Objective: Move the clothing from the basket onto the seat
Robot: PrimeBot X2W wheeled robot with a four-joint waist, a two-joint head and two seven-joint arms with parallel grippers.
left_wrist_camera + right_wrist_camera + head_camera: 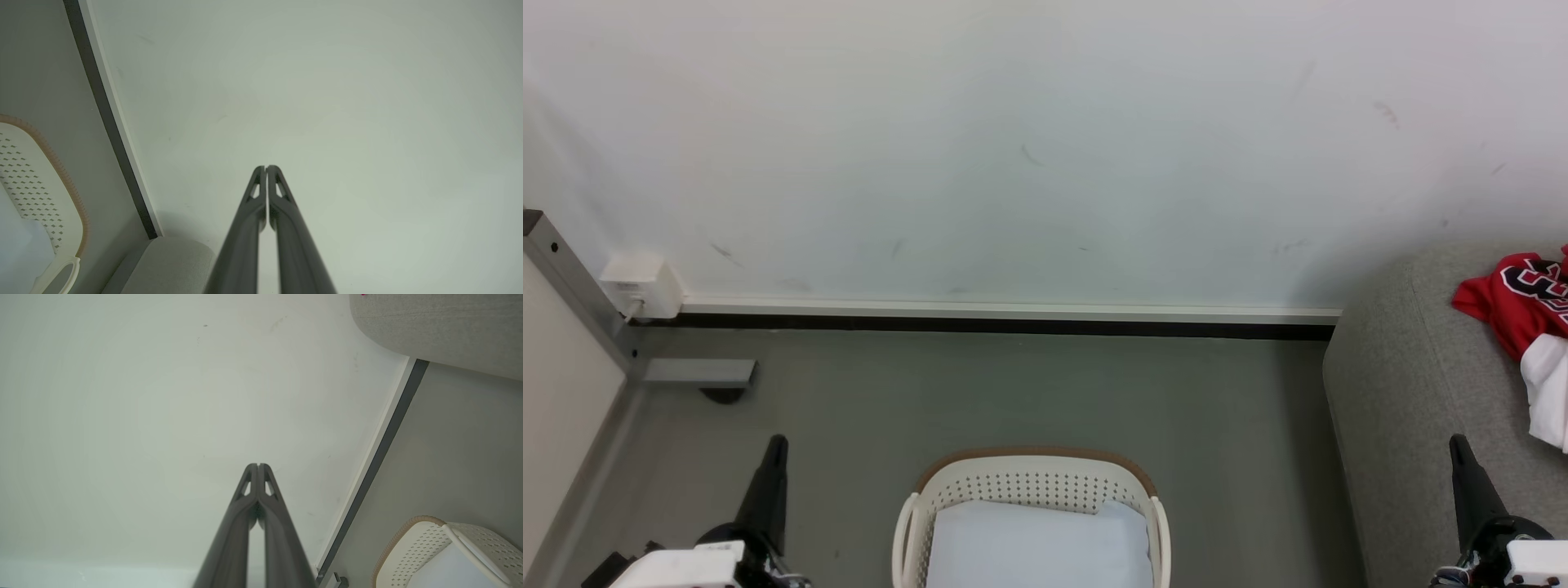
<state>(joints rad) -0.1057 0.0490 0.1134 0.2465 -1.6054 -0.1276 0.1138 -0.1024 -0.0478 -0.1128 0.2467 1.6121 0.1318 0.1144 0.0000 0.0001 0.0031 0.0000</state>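
Apparently the basket [1029, 486], at 6 o'clock in the head view, has in its visible part a pale liner [1029, 543] and no garment, while the red and white clothing [1525, 302] lies on the grey seat [1413, 392] at 3 o'clock. The left gripper [776, 445] at 7 o'clock and the right gripper [1458, 445] at 5 o'clock both have their fingers pressed together, holding nothing. I judge the step in hand is a last check: bend forward to see the basket's near part, which is cut off, with both arms clear of the rim.
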